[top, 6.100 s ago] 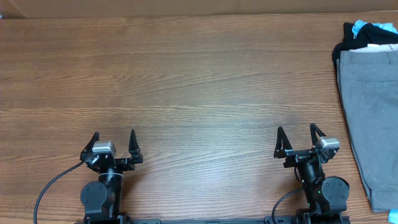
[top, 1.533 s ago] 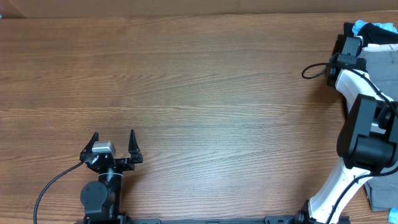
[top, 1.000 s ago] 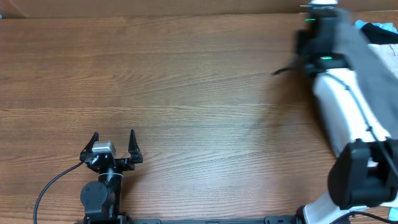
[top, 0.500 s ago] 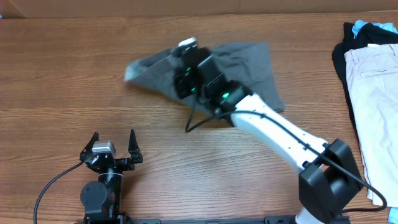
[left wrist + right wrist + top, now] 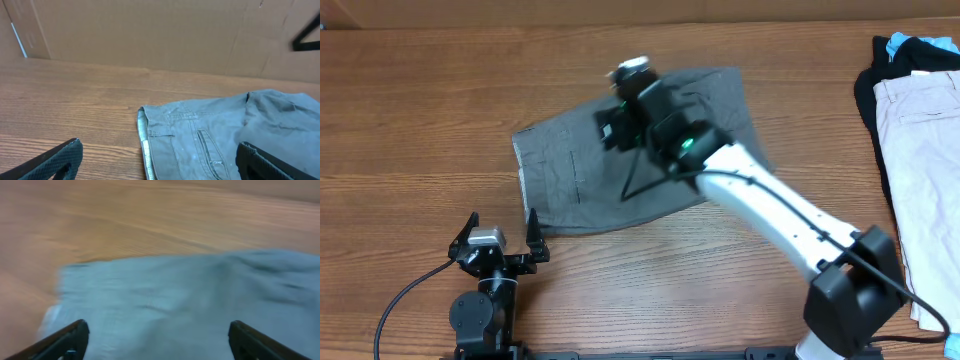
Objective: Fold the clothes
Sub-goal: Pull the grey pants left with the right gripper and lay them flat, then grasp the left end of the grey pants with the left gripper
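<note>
Grey shorts (image 5: 570, 175) lie rumpled mid-desk as the right gripper (image 5: 157, 326) hovers over them, fingers spread and seemingly empty through the blur, the left gripper (image 5: 502, 220) parked spread at the near edge; smoothing the shorts flat should come before any fold.

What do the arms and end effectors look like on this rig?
Right arm: white link shells, black joints, green LEDs near the wrist, thin black loop cable. Left arm: black joints, silver block at the wrist, black trailing cable. Left end effector and right end effector: black tapered fingers. No markings legible.
</note>
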You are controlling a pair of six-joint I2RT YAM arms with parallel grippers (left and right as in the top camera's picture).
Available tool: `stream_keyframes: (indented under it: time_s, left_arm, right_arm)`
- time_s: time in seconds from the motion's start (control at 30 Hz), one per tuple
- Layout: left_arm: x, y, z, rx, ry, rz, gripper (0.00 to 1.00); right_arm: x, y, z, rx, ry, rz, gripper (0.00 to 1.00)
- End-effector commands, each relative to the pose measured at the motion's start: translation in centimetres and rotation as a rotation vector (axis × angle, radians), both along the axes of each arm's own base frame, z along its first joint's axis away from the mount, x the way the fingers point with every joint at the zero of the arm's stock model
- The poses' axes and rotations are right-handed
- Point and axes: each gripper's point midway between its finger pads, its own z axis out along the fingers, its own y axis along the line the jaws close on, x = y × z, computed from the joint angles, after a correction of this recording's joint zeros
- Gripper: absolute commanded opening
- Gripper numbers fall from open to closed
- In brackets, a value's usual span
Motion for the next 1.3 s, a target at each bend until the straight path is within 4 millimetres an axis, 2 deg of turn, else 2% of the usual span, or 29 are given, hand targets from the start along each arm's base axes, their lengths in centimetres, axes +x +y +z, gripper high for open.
stream_keyframes:
  time_s: [0.0, 0.1, 0.13, 0.27, 0.37, 0.5, 0.57, 0.67, 0.8, 0.87, 1.0, 1.1, 1.17, 1.27]
  left_arm:
    - [0.0, 0.3, 0.0, 0.030, -0.005, 0.011, 1.00]
    - [0.0, 0.3, 0.0, 0.030, -0.005, 0.011, 1.00]
    - [0.0, 0.3, 0.0, 0.030, -0.005, 0.010, 1.00]
    - [0.0, 0.3, 0.0, 0.030, -0.005, 0.010, 1.00]
    - [0.0, 0.3, 0.0, 0.030, -0.005, 0.011, 1.00]
    - [-0.2, 1.6, 0.1, 0.087, -0.003, 0.084, 1.00]
    - [-0.1, 0.9, 0.0, 0.056, -0.002, 0.047, 1.00]
    - [0.0, -0.3, 0.6, 0.021, -0.029, -0.022, 1.00]
    - [-0.7, -5.4, 3.6, -0.024, -0.147, -0.320, 1.00]
    - [-1.4, -6.9, 4.8, -0.039, -0.183, -0.414, 1.00]
    - [-2.1, -7.7, 6.8, -0.062, -0.172, -0.459, 1.00]
    - [-2.0, -7.9, 8.5, -0.038, -0.065, -0.472, 1.00]
    - [-1.5, -7.8, 8.9, -0.032, 0.040, -0.472, 1.00]
    - [-0.2, -7.7, 8.3, -0.058, 0.239, -0.477, 1.00]
  right_arm:
    - [3.0, -9.0, 6.1, -0.017, -0.088, -0.241, 1.00]
    - [3.4, -15.6, 5.8, 0.028, -0.003, -0.414, 1.00]
    - [3.3, -17.1, 5.4, 0.051, 0.031, -0.443, 1.00]
    - [2.0, -21.6, 3.0, 0.126, 0.213, -0.484, 1.00]
    - [0.5, -25.3, 1.4, 0.104, 0.313, -0.568, 1.00]
    - [-0.2, -30.2, 0.3, 0.112, 0.361, -0.707, 1.00]
    - [-0.5, -32.1, 0.0, 0.156, 0.384, -0.765, 1.00]
    - [-0.8, -33.9, -0.2, 0.218, 0.410, -0.794, 1.00]
    - [-1.6, -35.5, -0.7, 0.244, 0.444, -0.831, 1.00]
    - [-1.9, -35.8, -1.0, 0.243, 0.459, -0.842, 1.00]
    - [-1.6, -35.7, -1.9, 0.243, 0.480, -0.840, 1.00]
    - [-1.3, -35.0, -3.4, 0.249, 0.526, -0.822, 1.00]
    - [-1.2, -34.9, -4.3, 0.242, 0.550, -0.820, 1.00]
    - [-1.1, -34.8, -5.6, 0.241, 0.584, -0.819, 1.00]
